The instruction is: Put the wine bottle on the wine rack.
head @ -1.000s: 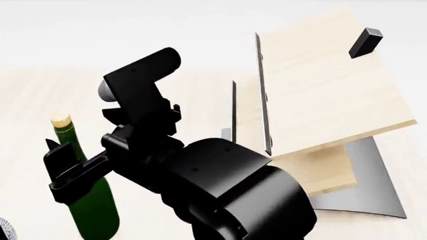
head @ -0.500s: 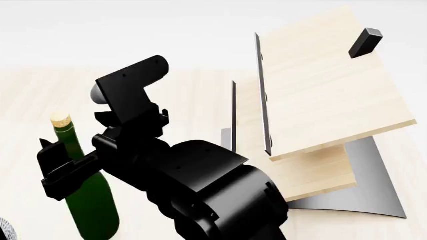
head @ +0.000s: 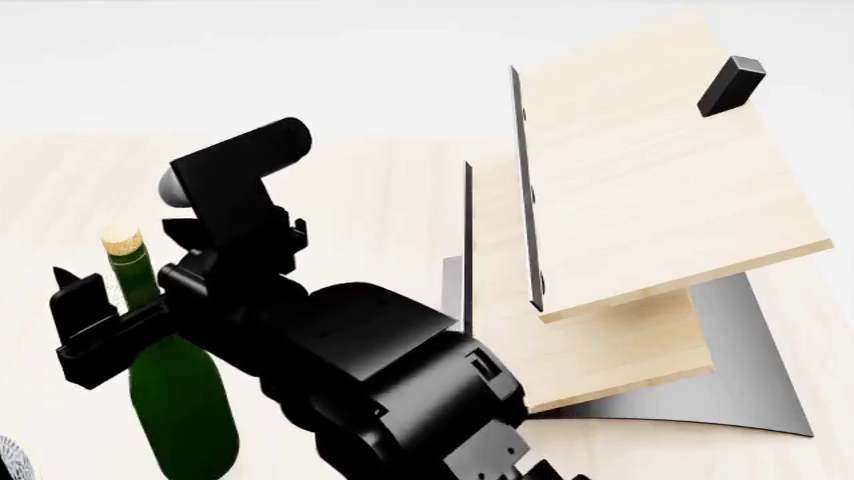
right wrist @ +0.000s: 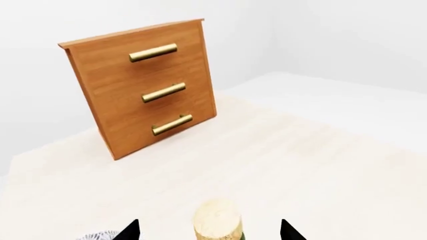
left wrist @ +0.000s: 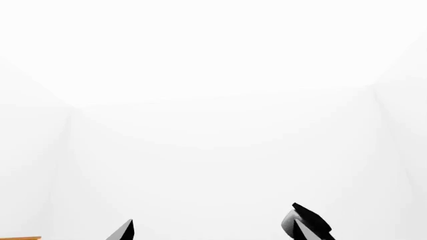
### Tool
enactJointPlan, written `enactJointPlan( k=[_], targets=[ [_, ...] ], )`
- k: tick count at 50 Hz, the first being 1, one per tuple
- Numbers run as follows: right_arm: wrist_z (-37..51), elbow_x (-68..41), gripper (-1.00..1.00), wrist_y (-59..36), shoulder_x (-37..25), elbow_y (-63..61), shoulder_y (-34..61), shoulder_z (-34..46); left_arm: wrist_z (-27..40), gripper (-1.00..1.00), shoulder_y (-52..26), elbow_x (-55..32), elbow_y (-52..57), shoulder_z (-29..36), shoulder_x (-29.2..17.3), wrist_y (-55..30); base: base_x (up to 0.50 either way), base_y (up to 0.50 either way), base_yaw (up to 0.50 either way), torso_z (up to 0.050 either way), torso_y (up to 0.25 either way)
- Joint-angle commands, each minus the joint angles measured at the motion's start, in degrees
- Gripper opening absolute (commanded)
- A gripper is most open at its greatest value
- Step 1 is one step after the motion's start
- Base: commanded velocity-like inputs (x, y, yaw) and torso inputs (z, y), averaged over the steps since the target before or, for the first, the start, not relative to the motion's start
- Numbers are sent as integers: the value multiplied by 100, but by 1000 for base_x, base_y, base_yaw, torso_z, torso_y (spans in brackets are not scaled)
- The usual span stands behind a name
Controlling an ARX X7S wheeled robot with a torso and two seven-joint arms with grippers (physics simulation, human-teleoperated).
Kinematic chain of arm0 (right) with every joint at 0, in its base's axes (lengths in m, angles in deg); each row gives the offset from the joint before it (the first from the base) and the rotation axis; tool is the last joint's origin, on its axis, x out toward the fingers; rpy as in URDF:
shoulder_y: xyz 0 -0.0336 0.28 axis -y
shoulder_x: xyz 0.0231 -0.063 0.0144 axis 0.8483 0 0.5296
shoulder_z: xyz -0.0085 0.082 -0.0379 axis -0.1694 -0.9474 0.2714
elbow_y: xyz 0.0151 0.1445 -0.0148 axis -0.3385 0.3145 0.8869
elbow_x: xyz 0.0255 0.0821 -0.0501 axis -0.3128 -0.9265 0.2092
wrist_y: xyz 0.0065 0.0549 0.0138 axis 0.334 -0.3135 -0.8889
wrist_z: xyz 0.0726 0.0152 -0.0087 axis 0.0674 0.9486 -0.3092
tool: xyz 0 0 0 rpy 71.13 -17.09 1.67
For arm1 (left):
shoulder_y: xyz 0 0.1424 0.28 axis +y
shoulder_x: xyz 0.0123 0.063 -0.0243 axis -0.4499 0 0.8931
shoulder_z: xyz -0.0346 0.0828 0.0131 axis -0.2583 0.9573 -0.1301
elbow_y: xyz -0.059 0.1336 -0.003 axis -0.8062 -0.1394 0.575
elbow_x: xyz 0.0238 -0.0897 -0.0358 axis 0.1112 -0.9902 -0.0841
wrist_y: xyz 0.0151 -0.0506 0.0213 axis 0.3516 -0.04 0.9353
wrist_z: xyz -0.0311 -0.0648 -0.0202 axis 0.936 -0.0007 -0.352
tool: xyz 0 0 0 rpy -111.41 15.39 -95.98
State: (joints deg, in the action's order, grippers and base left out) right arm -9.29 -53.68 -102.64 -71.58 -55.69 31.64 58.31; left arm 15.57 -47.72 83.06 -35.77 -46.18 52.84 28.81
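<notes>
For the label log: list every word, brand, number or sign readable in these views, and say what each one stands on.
None: no readable text shows in any view.
wine bottle: plain green glass and a tan cork; no label faces the cameras.
wine rack: bare wooden boards, no marking.
drawer cabinet: only brass handles, no writing.
right gripper: plain black, no marking.

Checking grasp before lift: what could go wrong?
1. The right gripper straddles the bottle at its neck, jaws open; closing that high may let the bottle swing or tip.
2. The arm hides part of the rack and its lower board in the head view, so the bottle might clip a board edge.
</notes>
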Motion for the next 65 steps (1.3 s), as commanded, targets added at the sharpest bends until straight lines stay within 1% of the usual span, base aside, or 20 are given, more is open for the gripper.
enactJointPlan(
  k=[1, 5, 11, 14, 20, 21, 35, 43, 50, 58, 65],
  targets=[
    [31, -962, 100, 1216, 18, 1001, 442, 1295, 23, 100, -12, -5, -14, 11, -18, -4, 0, 0, 0, 0, 0],
    [72, -1570, 100, 1708, 19, 1277, 667, 2007, 32, 100, -16, -27, 5, 1, -29, -12, 0, 0, 0, 0, 0],
    [32, -2052, 100, 2132, 15, 1401, 799, 2393, 48, 100, -14, -24, -12, 9, -37, -1, 0, 0, 0, 0, 0],
    [23, -2410, 100, 2451, 21, 1545, 897, 2851, 52, 100, -17, -20, -8, 16, -39, -4, 0, 0, 0, 0, 0],
    [63, -2828, 100, 2808, 15, 1602, 988, 3277, 65, 100, -19, -28, 1, 11, -51, -14, 0, 0, 0, 0, 0],
    [71, -2842, -100, 2837, 15, 1600, 991, 3321, 64, 100, -24, -31, 4, 16, -50, -23, 0, 0, 0, 0, 0],
    [174, -2955, -100, 2968, -51, 1543, 1092, 3531, 92, 100, -29, -24, 3, 28, -71, -23, 0, 0, 0, 0, 0],
    [827, -2990, -100, 2959, -677, 408, 1661, 3277, 106, 100, -31, -15, -8, 45, -79, -16, 0, 0, 0, 0, 0],
    [1122, -3154, -100, 2984, -1121, -233, 2065, 2941, 118, 100, -27, -2, -3, 58, -86, -16, 0, 0, 0, 0, 0],
    [1440, -3361, -100, 3155, -1627, -839, 2225, 2545, 124, 100, -32, 15, 1, 80, -96, -24, 0, 0, 0, 0, 0],
    [1518, -3852, -100, 2978, -1862, -813, 2382, 2244, 125, 100, -46, 29, 3, 97, -97, -54, 0, 0, 0, 0, 1]
  ],
)
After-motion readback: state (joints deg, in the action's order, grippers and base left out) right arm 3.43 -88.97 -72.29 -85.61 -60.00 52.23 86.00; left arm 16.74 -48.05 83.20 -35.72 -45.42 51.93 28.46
